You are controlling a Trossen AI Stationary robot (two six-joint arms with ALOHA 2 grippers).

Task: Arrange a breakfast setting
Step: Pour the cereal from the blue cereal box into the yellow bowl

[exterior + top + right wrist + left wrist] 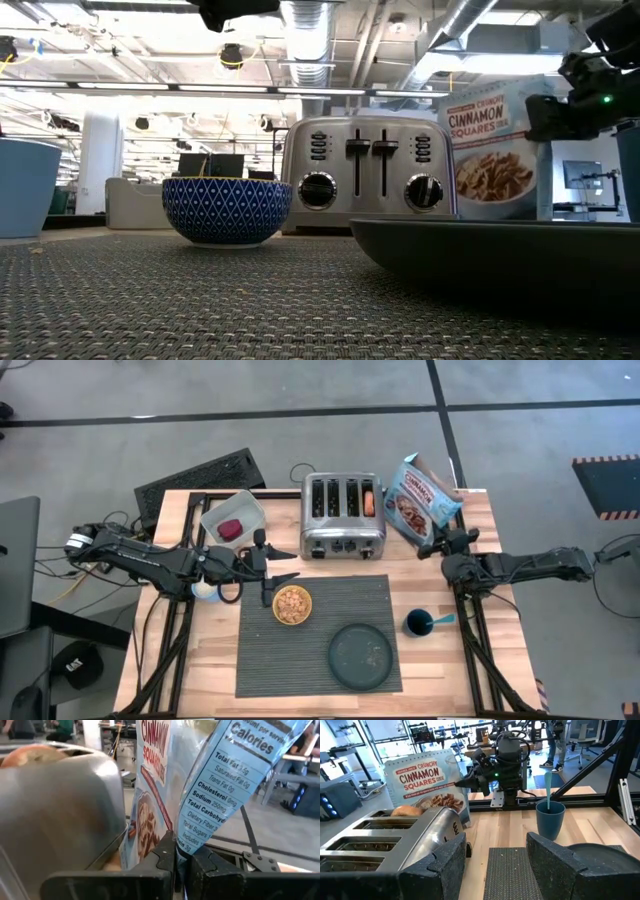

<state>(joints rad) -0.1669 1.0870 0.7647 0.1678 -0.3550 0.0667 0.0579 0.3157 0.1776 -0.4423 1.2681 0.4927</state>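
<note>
Right pincer [437, 547] pinches the cereal bag [420, 502] edge just right of the toaster [344, 513], whose far-right slot holds the bagel [371, 502], upright, so right arm is nearer; left pincer [278, 565] spread above the placemat [320, 660] edge.

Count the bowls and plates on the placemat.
2: a bowl of cereal near the dark ribbed placemat's back left, and a dark round plate at its front right. None looks hidden.
</note>
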